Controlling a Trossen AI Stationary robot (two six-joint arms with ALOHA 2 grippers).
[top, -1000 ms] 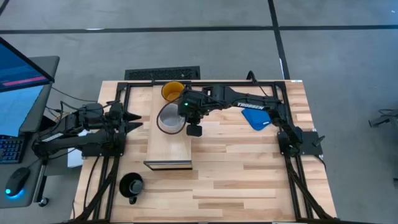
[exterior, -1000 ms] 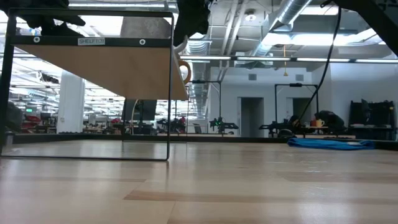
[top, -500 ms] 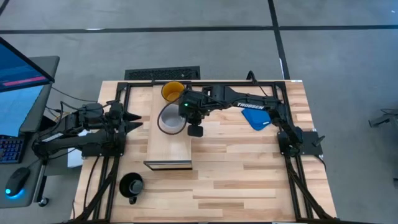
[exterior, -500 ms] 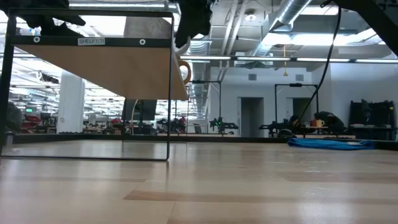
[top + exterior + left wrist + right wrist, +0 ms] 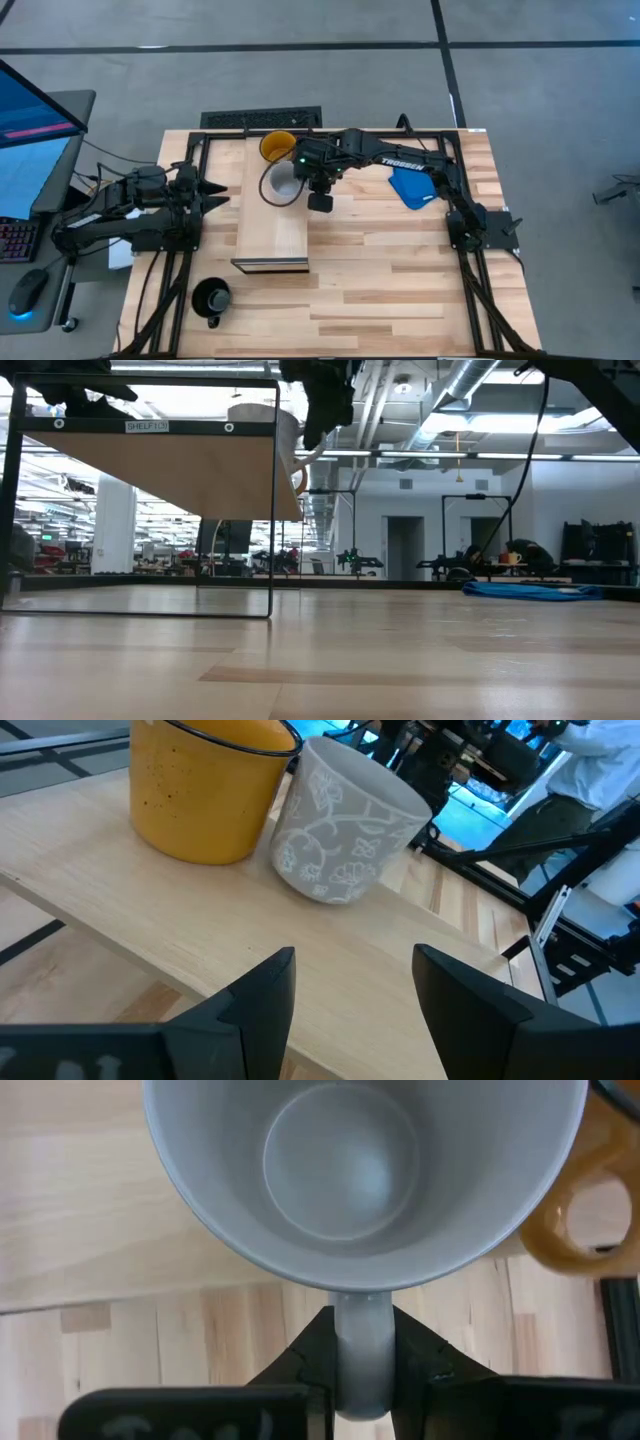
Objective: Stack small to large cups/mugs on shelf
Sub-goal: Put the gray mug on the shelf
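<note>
The white mug (image 5: 283,183), with a pale flower pattern (image 5: 345,825), is held over the pale wood shelf (image 5: 272,235), right beside the yellow-orange mug (image 5: 278,146) that stands on the shelf's far end. My right gripper (image 5: 318,190) is shut on the white mug. The black mug (image 5: 211,298) stands on the tabletop near the front left. My left gripper (image 5: 350,990) is open and empty at the shelf's left side (image 5: 215,195). My right gripper pinches the white mug's handle (image 5: 362,1315) between its two fingers (image 5: 310,1350). It comes from the table's right side, slanting down. The mug's mouth faces up and the mug is tilted (image 5: 270,430). Whether its base touches the shelf, I cannot tell.
A flat blue object (image 5: 410,187) lies on the planked tabletop at the right. The shelf's dark metal frame (image 5: 272,500) stands around the board. The yellow mug's handle (image 5: 575,1210) is close to the white mug's rim.
My right gripper has carried the white mug toward the table's far edge and a little down, closer to the yellow mug. The mug now sits more upright in the low view.
</note>
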